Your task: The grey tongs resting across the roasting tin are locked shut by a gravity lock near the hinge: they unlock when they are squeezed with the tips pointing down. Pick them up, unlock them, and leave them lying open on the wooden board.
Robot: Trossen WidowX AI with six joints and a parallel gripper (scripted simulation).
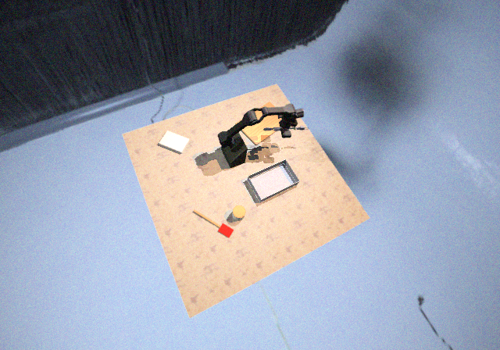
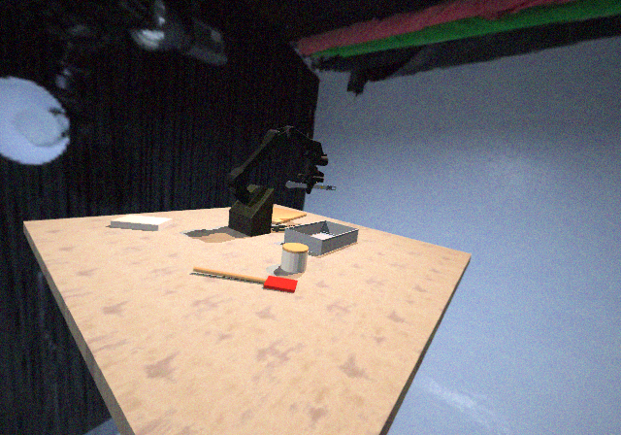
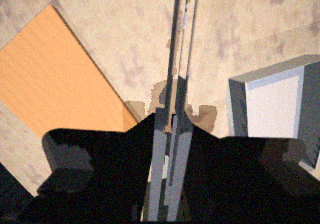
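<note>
In the top view, the claw [image 1: 286, 131] [image 2: 309, 187] [image 3: 164, 118] is squeezed shut on the grey tongs [image 1: 274, 128] [image 2: 296, 184] [image 3: 184, 44]. The tongs lie almost flat across it and poke out on both sides. They are up in the air, above the counter [image 1: 262, 253] [image 2: 225, 350] [image 3: 135, 34], near the wooden board [image 1: 258, 130] [image 2: 286, 215] [image 3: 55, 74]. The roasting tin [image 1: 298, 182] [image 2: 345, 240] [image 3: 239, 104] sits apart from them.

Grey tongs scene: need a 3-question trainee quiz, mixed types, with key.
1. True or false: the grey tongs are resting across the roasting tin.
2. Which lies nearest the yellow-lidded jar? A) white block B) red-bladed spatula C) wooden board
3. Fill in: the jaws are closed on the ____.

Key: 1 false; 2 B; 3 grey tongs
</note>
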